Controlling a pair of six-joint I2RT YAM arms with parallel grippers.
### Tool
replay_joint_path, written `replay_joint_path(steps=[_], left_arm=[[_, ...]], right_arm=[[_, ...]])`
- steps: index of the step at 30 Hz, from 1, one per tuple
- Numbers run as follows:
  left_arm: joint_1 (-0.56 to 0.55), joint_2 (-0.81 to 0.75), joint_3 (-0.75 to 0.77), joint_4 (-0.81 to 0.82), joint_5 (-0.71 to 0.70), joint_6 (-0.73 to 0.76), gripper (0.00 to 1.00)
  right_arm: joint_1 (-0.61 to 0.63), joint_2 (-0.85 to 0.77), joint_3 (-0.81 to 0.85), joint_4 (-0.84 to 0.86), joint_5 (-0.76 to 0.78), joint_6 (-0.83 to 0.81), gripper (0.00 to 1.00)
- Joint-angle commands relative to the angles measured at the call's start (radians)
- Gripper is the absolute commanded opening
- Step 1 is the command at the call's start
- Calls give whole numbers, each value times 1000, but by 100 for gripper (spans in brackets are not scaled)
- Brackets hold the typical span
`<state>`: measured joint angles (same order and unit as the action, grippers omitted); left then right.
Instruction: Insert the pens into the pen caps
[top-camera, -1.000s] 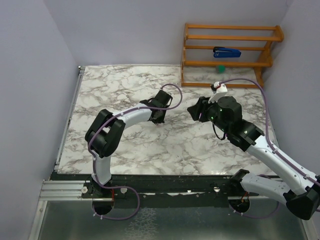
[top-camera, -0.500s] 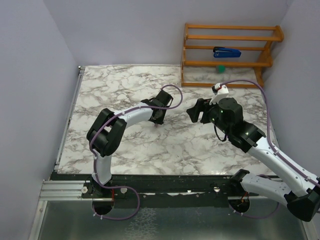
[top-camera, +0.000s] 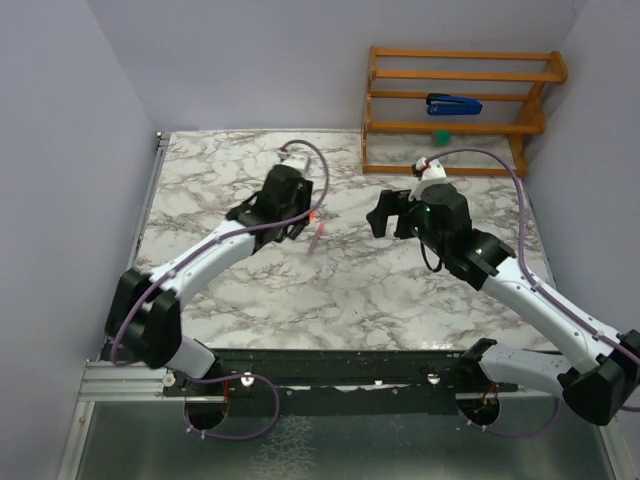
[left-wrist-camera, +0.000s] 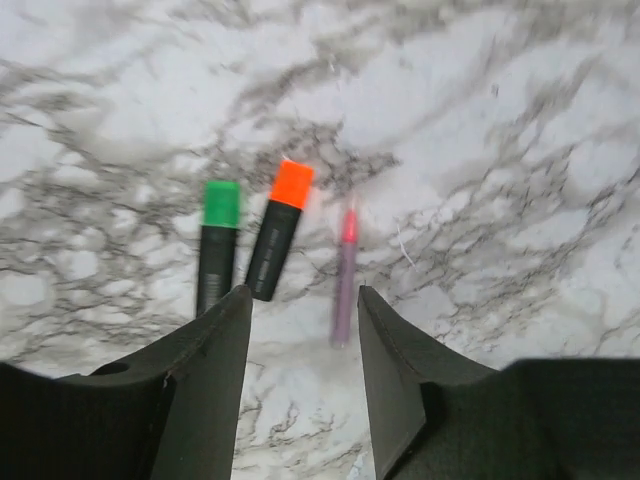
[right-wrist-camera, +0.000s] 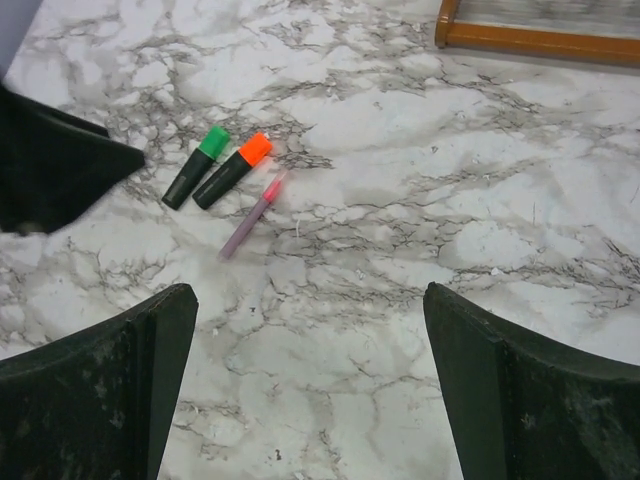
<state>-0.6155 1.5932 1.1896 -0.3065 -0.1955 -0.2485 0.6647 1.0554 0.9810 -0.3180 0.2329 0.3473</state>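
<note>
Three pens lie here (green-tipped pen (left-wrist-camera: 216, 250), orange-tipped pen (left-wrist-camera: 278, 238), pink pen (left-wrist-camera: 345, 280)).

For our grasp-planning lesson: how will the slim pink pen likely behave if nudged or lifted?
The pink pen looks thin and round, so a sideways nudge would probably roll it on the smooth marble table. It lies straight, so it is likely stiff and light. Its narrow body may slip or pivot in a pinch grip.
</note>
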Motion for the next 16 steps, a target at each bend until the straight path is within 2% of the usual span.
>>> replay_joint_path(steps=[1,5,10,16], left_arm=[[71,-335,-206,270,-55,27,52],[82,-481,-245,267,-65,33,54],[82,-513,-244,238,-52,25,54],[82,-531,-272,253,-61,14,54]], right_arm=[[-34,115,61,2,-14,-24,100],[-128,169,49,96,-85,-19,100],[-166,205,81,143,-99,-35,100],[-168,230,130,122,-82,-73,100]])
